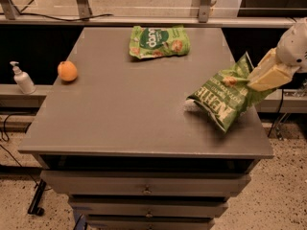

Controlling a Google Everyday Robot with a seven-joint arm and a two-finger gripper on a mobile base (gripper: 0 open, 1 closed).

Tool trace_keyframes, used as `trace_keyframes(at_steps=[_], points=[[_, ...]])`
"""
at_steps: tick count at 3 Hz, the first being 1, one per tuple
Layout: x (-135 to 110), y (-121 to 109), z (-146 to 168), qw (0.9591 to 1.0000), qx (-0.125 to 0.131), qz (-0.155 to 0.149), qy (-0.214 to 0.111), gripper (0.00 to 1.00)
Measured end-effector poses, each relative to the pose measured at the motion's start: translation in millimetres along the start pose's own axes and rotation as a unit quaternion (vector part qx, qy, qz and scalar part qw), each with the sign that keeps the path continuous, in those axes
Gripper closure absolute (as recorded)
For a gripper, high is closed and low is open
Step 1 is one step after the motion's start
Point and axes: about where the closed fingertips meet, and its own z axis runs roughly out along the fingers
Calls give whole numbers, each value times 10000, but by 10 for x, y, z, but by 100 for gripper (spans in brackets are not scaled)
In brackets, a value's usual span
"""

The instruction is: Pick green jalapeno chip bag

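The green jalapeno chip bag [225, 96] is light green with white "KETTLE" lettering and a small reddish picture. It hangs tilted above the right side of the grey table [120, 109], its lower left corner close to the tabletop. My gripper [256, 79] comes in from the right edge of the view and is shut on the bag's upper right end with its cream-coloured fingers [268, 73].
A second green bag with a dark-green round logo [158, 41] lies at the table's back middle. An orange [67, 71] sits at the left edge. A white pump bottle [21, 78] stands on a ledge left of the table. Drawers are below the tabletop.
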Motion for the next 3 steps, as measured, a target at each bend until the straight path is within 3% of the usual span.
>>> trace_keyframes(at_steps=[1, 2, 3], points=[[-280, 58, -265, 9966, -306, 301, -699, 100], [-643, 186, -460, 9876, -624, 520, -1340, 100], [-719, 175, -466, 9858, -624, 537, -1462, 100]])
